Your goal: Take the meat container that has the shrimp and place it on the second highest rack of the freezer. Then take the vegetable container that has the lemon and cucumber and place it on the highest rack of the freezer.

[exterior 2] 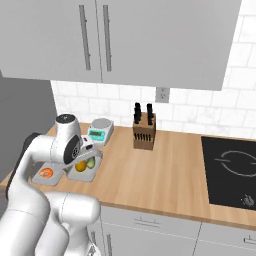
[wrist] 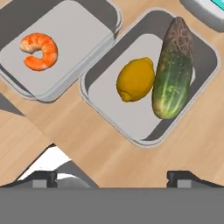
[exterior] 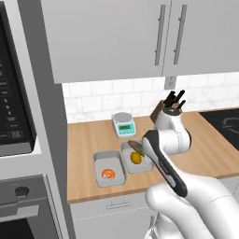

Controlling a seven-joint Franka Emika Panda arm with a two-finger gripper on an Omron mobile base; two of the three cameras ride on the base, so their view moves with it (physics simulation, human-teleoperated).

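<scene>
Two grey trays sit side by side on the wooden counter. The meat container (wrist: 76,37) (exterior: 100,161) holds the small orange shrimp (wrist: 39,51) (exterior: 108,174) (exterior 2: 46,173). Beside it, the vegetable container (wrist: 107,103) (exterior: 126,149) holds the yellow lemon (wrist: 135,80) (exterior: 135,158) (exterior 2: 80,165) and the dark green cucumber (wrist: 173,70) (exterior 2: 91,162). My gripper (wrist: 113,177) hovers open above the counter just in front of the vegetable container, with nothing between its fingertips (wrist: 43,178). The freezer and its racks are out of view.
A kitchen scale (exterior: 123,125) (exterior 2: 100,130) stands behind the trays, with a knife block (exterior: 170,106) (exterior 2: 144,131) to its right. A black oven (exterior: 14,116) fills the left side. A black cooktop (exterior 2: 232,170) lies at the right. Wall cabinets (exterior: 116,37) hang overhead.
</scene>
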